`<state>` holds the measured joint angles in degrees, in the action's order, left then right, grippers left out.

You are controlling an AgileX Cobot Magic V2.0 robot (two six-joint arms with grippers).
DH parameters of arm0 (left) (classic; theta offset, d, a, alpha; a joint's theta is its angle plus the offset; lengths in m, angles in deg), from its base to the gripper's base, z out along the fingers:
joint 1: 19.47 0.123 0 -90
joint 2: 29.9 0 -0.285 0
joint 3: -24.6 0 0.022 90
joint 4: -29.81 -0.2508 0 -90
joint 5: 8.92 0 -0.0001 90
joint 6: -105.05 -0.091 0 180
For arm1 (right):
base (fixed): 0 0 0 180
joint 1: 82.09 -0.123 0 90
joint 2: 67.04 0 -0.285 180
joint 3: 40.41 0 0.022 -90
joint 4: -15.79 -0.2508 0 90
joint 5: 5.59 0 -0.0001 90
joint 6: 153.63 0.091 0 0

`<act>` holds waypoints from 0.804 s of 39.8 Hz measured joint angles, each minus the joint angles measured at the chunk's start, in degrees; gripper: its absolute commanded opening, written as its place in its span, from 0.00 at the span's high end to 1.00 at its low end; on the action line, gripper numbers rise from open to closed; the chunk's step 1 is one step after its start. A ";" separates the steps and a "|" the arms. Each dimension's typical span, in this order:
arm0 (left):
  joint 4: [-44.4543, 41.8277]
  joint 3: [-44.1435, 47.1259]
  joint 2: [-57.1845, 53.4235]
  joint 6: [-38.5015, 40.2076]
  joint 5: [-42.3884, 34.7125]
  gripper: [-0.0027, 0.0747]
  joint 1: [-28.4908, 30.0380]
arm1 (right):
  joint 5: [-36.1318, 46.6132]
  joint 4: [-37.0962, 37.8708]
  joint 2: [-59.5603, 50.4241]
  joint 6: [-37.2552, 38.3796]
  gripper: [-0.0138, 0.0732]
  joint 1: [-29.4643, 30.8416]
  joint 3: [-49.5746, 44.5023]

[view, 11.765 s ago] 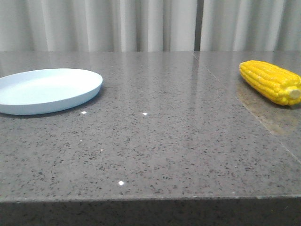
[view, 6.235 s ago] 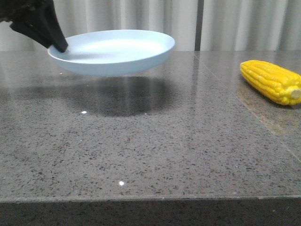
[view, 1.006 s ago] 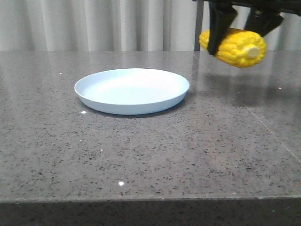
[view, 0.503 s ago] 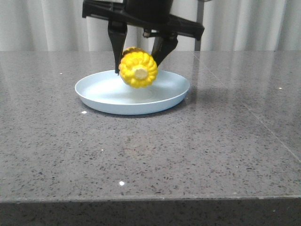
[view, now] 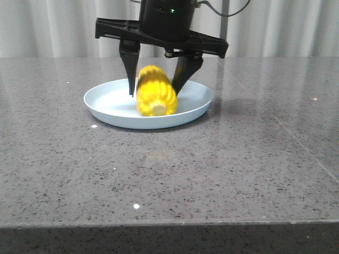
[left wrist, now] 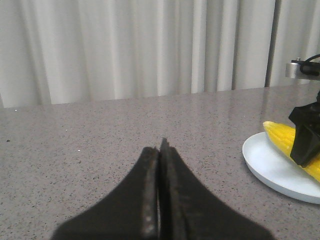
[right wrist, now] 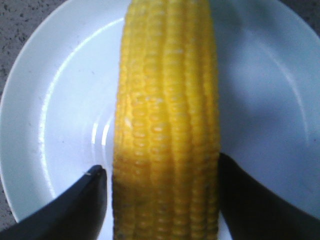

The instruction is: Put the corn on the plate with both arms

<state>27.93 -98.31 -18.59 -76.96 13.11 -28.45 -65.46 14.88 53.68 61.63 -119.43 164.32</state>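
The yellow corn lies on the pale blue plate at the table's middle, stub end toward the camera. My right gripper stands over the plate, open, one finger on each side of the cob. In the right wrist view the corn runs along the plate between the fingers, with a narrow gap at one finger. My left gripper is shut and empty, high over the table, apart from the plate and corn. It is out of the front view.
Grey speckled stone table with its front edge near the camera. Pale curtains hang behind. The right arm's black body rises above the plate.
The corn has dropped from just above the plate to lie on it. The right gripper's fingers have spread off the cob.
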 measured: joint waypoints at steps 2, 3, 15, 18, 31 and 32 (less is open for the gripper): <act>0.00 0.00 0.00 0.00 0.00 0.99 0.00 | 0.00 0.00 0.00 0.11 0.15 0.00 0.00; 0.00 0.00 0.00 0.00 0.00 0.99 0.00 | 0.00 0.00 0.00 0.11 0.14 0.00 0.00; 0.00 0.00 0.00 0.00 0.00 0.99 0.00 | -0.21 4.61 -5.13 0.11 0.12 0.00 0.00; 0.00 0.00 0.00 0.00 0.00 0.99 0.00 | -0.79 6.79 -7.51 0.11 0.14 0.00 0.88; 0.00 0.00 0.00 0.00 0.00 0.99 0.00 | -3.31 9.39 -11.92 0.00 0.90 0.00 5.68; 0.00 0.00 0.00 0.00 0.00 0.99 0.00 | -3.57 9.48 -11.92 0.00 0.93 0.00 5.71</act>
<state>27.93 -98.31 -18.59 -76.96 13.11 -28.45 -69.03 24.36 41.76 61.63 -119.43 170.04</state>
